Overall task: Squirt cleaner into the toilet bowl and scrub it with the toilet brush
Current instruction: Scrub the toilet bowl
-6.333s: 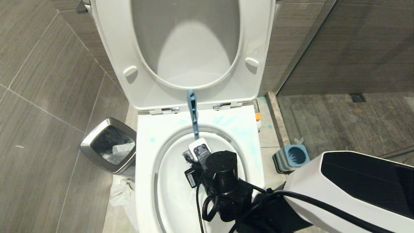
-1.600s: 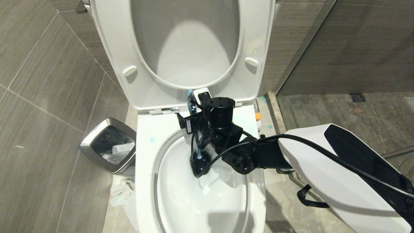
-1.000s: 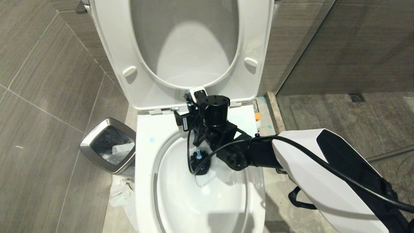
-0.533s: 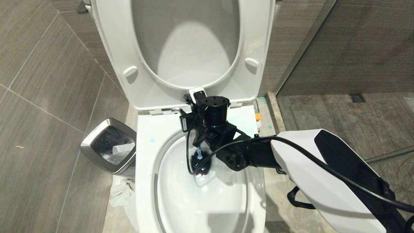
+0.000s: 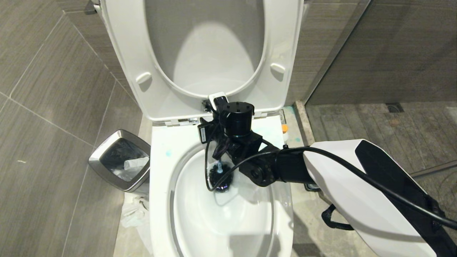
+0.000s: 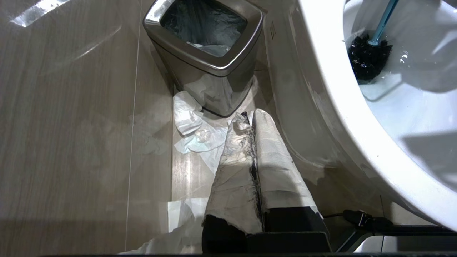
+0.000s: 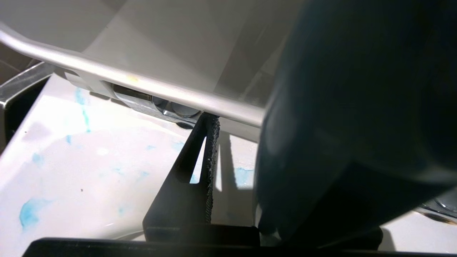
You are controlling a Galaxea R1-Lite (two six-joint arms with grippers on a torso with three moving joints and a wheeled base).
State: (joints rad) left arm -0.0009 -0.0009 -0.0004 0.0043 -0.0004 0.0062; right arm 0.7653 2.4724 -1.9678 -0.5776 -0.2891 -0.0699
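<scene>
At the bowl's back rim, right gripper [image 5: 214, 119] jaws are part open around the toilet brush [image 5: 220, 175].

Grey wood-grain tiled floor [image 5: 53, 150] carries white ceramic toilet bowl [image 5: 160, 200], square brushed-steel waste bin [image 5: 121, 160] just beside it, crumpled white plastic liner [image 6: 200, 135] at bin's base.

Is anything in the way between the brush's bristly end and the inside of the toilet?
Nothing visible blocks it. The toilet brush already has its dark head down inside the toilet bowl, at the water's edge. The seat is lifted up, out of the way.
</scene>
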